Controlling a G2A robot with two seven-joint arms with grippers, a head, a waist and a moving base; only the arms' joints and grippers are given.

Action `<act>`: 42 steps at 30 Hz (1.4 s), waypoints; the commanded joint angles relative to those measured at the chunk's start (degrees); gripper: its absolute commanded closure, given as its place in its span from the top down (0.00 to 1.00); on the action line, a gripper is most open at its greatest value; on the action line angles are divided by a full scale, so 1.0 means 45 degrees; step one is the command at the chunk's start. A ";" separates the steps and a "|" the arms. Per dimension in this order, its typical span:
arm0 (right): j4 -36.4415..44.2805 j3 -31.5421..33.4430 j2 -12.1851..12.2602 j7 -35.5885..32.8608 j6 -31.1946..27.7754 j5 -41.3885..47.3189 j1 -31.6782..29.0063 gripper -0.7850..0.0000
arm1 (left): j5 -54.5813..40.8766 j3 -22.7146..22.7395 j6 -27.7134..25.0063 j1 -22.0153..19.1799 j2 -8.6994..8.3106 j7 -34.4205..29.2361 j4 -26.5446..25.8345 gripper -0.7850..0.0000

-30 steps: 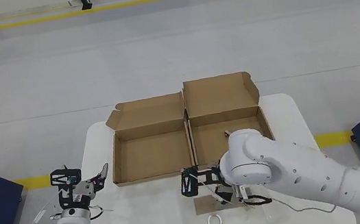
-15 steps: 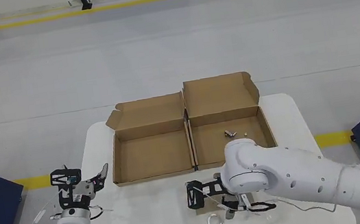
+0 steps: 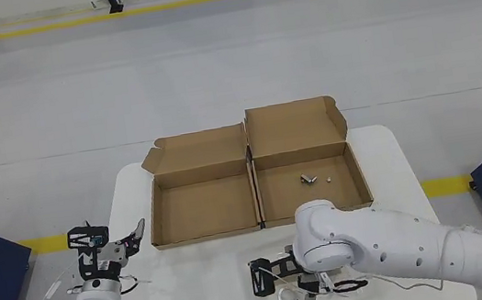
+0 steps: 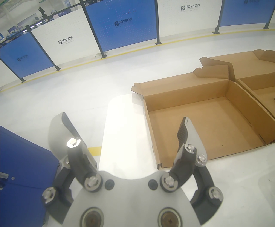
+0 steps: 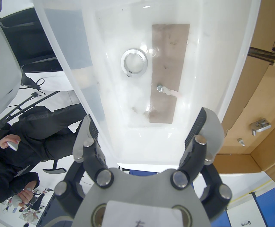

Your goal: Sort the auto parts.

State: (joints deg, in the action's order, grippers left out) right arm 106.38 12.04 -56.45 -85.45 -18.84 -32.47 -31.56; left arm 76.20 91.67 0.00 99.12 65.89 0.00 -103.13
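Metal ring (image 5: 134, 62) ahead of right gripper (image 5: 147, 117), fingers (image 5: 209, 122) spread apart.

Left gripper (image 4: 124, 122): 2 fingers spread wide, nothing between the pads. Its arm is held low at the robot's left side, with the gripper aimed forward. Right gripper (image 5: 146, 117): 2 fingers spread wide, nothing gripped; the right arm (image 3: 394, 249) is bent across the front, wrist toward the centre.
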 commanded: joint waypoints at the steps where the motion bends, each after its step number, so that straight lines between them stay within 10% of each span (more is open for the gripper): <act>1: -0.0023 -0.0033 -0.0002 0.0056 -0.0017 -0.0022 -0.0057 1.00 | 0.0000 0.0000 0.0000 0.0000 0.0000 0.0000 0.0000 1.00; 10: -0.1194 -0.0512 -0.0357 0.0490 -0.0488 -0.0352 -0.0424 1.00 | 0.0000 0.0000 0.0000 0.0000 0.0000 0.0000 0.0000 1.00; 18: -0.2287 -0.0512 -0.0779 0.0415 -0.0216 -0.0841 -0.0707 0.82 | 0.0000 0.0000 0.0000 0.0000 0.0000 0.0000 0.0000 1.00; 22: -0.2672 -0.0512 -0.0972 0.0678 -0.0046 -0.1300 -0.0839 0.51 | 0.0000 0.0000 0.0000 0.0000 0.0000 0.0000 0.0000 1.00; 42: -0.3731 -0.0134 -0.1421 0.1581 0.0114 -0.2493 -0.1514 0.25 | 0.0000 0.0000 0.0000 0.0000 0.0000 0.0000 0.0000 1.00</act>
State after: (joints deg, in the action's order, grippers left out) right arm 89.64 11.36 -62.80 -78.22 -18.30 -43.66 -38.30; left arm 76.20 91.67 0.00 99.12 65.89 0.00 -103.13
